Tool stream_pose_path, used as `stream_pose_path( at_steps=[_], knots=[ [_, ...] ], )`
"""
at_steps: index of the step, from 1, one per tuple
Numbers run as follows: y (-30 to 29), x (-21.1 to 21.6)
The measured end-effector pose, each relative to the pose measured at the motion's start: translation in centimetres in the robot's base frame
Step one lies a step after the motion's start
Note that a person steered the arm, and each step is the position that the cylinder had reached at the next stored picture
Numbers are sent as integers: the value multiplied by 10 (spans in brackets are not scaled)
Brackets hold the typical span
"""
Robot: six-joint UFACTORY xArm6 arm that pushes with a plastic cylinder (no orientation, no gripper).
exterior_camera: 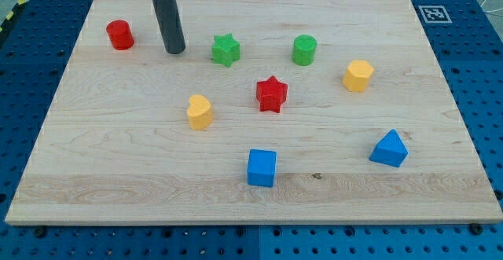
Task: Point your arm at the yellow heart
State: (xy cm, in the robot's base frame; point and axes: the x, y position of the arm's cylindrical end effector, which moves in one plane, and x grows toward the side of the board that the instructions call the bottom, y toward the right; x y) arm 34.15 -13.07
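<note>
The yellow heart point(200, 111) lies on the wooden board point(118, 158), left of the middle. My tip point(175, 52) rests on the board near the view's top left, between the red cylinder point(120, 35) and the green star point(225, 50). The tip is above and slightly left of the yellow heart in the view, well apart from it.
A red star point(272, 94) sits right of the yellow heart. A green cylinder point(304, 50) and a yellow hexagon point(357, 76) are at the upper right. A blue cube point(261, 168) and a blue triangular block point(390, 149) are near the view's bottom.
</note>
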Motion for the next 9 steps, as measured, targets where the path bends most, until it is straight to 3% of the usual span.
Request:
stream_pose_path(
  at_steps=[4,9],
  knots=[
    [-3,56],
    [14,69]
  ],
)
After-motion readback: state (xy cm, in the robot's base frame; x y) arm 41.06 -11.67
